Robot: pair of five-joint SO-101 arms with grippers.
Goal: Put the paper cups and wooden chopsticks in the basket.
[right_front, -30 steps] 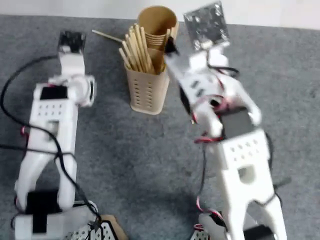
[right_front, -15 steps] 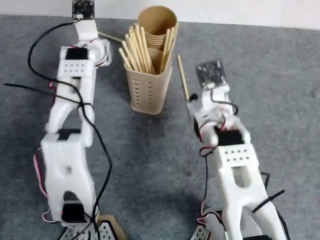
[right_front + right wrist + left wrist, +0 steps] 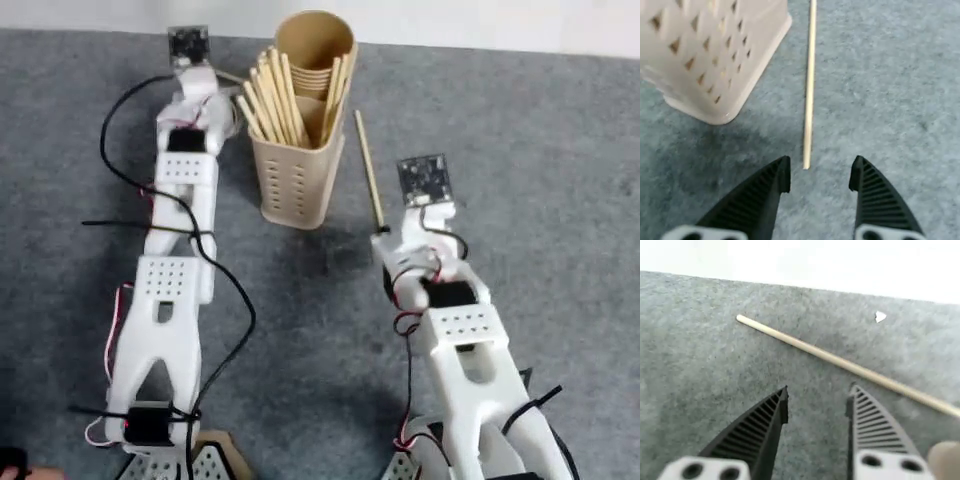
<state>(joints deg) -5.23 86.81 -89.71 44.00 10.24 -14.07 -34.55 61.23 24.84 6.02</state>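
The basket (image 3: pixel 295 185) stands upright on the grey mat (image 3: pixel 560 150), toward the far side and between the two arms. A stack of paper cups (image 3: pixel 315 50) sits in its far part, rising well above the rim. A bundle of wooden chopsticks (image 3: pixel 275 100) leans in the near-left part, fanning out over the edge.

Two sticks are not in it (both lie flat on the mat). One loose chopstick (image 3: pixel 367 170) lies just right of the basket, running near to far, close to its wall but apart from it. In the right wrist view it passes beside the basket's perforated corner. The right gripper (image 3: pixel 820 175) is partly open with nothing in it. The stick's near end lies about level with the fingertips, in the gap and closer to one finger (image 3: pixel 775 185) than the other, touching neither as far as I can see.

The other chopstick (image 3: pixel 840 362) lies on the far left side of the mat, left of the basket. The left gripper (image 3: pixel 817 400) is likewise released and empty, its dark ribbed fingertips stopping just short of that stick, which crosses ahead of them at a slant. A small white scrap (image 3: pixel 880 316) lies on the mat beyond the stick, near the pale far edge
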